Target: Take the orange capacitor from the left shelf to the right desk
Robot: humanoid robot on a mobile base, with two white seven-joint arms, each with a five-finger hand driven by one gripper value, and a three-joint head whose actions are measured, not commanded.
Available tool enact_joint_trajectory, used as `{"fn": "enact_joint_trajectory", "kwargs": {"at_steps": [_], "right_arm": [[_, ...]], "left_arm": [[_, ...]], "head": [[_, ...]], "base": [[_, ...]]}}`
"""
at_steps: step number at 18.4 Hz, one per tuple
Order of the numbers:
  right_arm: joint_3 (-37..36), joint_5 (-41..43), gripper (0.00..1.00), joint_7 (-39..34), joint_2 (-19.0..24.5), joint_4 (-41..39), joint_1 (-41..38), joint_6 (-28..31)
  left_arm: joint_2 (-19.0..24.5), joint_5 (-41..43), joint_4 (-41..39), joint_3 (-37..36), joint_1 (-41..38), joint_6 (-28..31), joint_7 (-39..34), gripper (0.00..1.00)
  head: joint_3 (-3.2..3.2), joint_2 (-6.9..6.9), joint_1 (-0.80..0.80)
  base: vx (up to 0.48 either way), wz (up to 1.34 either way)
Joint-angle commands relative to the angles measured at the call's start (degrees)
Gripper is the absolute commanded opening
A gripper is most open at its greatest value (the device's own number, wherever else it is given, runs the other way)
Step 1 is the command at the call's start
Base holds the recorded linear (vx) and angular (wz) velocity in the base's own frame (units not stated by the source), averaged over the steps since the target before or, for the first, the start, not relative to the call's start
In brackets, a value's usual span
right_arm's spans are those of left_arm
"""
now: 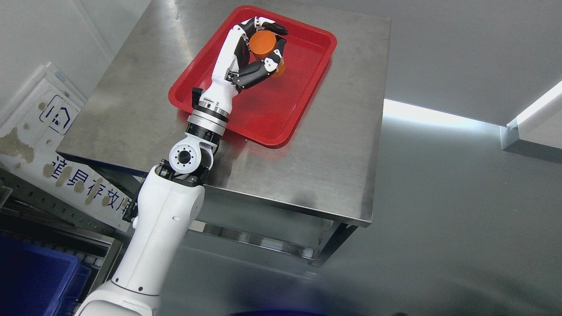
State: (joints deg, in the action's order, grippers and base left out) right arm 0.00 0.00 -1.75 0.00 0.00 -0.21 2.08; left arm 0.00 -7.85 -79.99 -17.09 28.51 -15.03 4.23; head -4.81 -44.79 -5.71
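- Head view, landmark: red tray (pixel 303 105) on the steel desk (pixel 333 166).
- Nearest, short of the tray: blue bin (pixel 35 281) at the shelf.
- Left hand (pixel 257 55) over the tray's far end, fingers (pixel 274 28) clamped on the orange capacitor (pixel 263 44).
- Step: placement. Next, judged: lower to the tray floor, then spread the fingers.
- Right hand: unseen.

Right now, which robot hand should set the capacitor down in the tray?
Left. The left robot hand already grips the orange capacitor directly over the red tray on the steel desk. The right arm is out of view.
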Motion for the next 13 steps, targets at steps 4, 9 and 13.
{"fn": "enact_joint_trajectory", "kwargs": {"at_steps": [4,9,13], "right_arm": [[-0.7,0.0,1.0,0.0,-1.0,-1.3,-1.7,0.2],[-0.6,0.0,1.0,0.0,-1.0,-1.3,-1.7,0.2],[-0.6,0.0,1.0,0.0,-1.0,-1.3,-1.7,0.2]], "left_arm": [[1.0,0.1,-5.3,1.7,0.9,0.4,0.0,0.88],[1.0,0.1,-7.5,9.2,3.0,-1.8,0.2,0.98],[1.3,-0.1,-7.3,22.4,2.6,-2.4,3.1,1.0]], "head": [[0.0,0.0,0.0],[0.0,0.0,0.0],[0.0,0.0,0.0]], "base": [[-0.013,-0.01],[-0.004,0.01],[0.0,0.0]]}}
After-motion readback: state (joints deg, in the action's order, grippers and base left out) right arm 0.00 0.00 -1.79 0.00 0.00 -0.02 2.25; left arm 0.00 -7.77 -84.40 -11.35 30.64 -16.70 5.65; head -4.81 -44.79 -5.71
